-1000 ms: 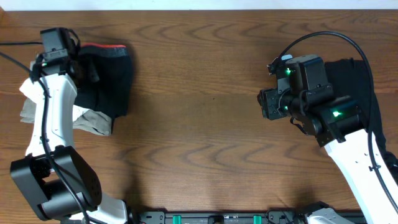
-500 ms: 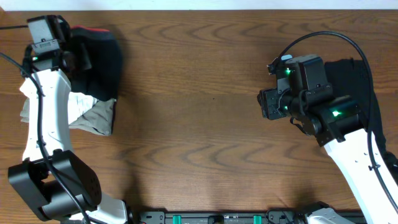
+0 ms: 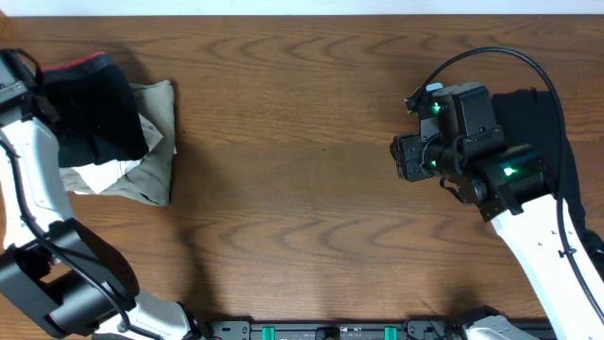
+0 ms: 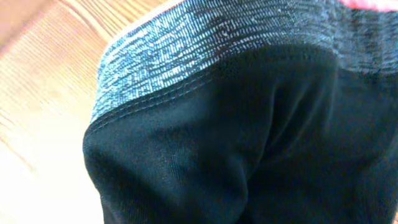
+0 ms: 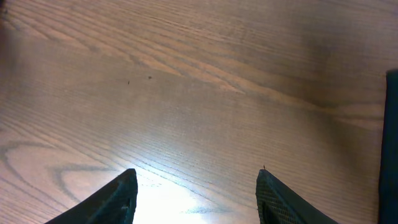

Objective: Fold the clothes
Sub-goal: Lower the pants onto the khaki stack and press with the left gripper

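Dark brown wooden tabletop with wavy grain [image 3: 302, 142], seen from above; narrow pale wall strip [image 3: 302, 6] along its far edge; bright patch of reflected light [image 5: 168, 199] on the wood.

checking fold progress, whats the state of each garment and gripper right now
black pants, bunched up, not folded, lying partly over the beige garment
beige garment, folded, partly covered
black piece, lying at the right edge, partly hidden
left gripper, shut on the black pants
right gripper, open, empty, above the table
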Motion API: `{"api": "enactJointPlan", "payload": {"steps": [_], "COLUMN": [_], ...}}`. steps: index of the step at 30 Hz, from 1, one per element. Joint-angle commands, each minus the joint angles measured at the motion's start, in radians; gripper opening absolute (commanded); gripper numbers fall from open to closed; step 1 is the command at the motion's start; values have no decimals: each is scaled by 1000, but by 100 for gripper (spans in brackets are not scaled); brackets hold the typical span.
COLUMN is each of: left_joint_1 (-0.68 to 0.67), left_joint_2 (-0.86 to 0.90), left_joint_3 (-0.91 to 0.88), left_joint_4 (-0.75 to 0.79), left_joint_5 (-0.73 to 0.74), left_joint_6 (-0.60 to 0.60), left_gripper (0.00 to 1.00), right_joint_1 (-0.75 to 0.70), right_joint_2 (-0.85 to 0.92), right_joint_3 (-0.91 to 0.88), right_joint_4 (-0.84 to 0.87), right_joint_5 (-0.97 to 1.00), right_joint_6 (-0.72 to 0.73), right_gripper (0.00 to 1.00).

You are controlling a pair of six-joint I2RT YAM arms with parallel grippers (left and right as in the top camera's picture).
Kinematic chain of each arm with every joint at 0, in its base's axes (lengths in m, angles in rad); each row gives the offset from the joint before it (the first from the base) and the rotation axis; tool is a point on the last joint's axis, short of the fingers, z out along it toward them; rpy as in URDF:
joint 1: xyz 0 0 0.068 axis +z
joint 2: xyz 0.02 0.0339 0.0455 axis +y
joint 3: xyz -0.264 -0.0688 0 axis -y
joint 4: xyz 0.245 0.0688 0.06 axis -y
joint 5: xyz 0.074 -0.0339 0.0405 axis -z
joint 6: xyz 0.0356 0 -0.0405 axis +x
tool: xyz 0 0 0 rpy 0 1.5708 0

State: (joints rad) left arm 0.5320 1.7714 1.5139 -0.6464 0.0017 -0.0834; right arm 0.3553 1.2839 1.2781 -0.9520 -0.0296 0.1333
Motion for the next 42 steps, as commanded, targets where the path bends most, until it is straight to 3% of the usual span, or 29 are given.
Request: {"api": "enactJointPlan", "payload": {"steps": [1, 5, 11, 17, 28, 37, 42], "left_joint_1": [10, 9, 9, 6, 2, 3, 21], "left_joint_2": [17, 17, 17, 16, 15, 39, 44], "left_joint_3": [-6, -6, -6, -6, -6, -7, -7], "left_joint_4": [20, 62, 87, 148, 260, 65, -41], "left_joint_5": [143, 244, 264, 356, 332, 188, 190], "left_joint_6": [-31, -31, -29, 45, 89, -4, -154], "left_gripper": [6, 6, 6, 6, 6, 6, 6], "right_joint_1": [-6, -6, -6, -6, -6, -6, -6], "right_joint_2": [5, 5, 5, 9, 12, 12, 12], "right_joint_3": [3, 3, 3, 3, 3, 3, 3], "right_joint_4": [1, -2, 4, 3, 0, -3, -28], "right_joint_5": [4, 3, 4, 4, 4, 4, 13], "right_joint_6": [7, 8, 8, 8, 8, 8, 7], "right_gripper": [59, 59, 60, 60, 60, 61, 62]}}
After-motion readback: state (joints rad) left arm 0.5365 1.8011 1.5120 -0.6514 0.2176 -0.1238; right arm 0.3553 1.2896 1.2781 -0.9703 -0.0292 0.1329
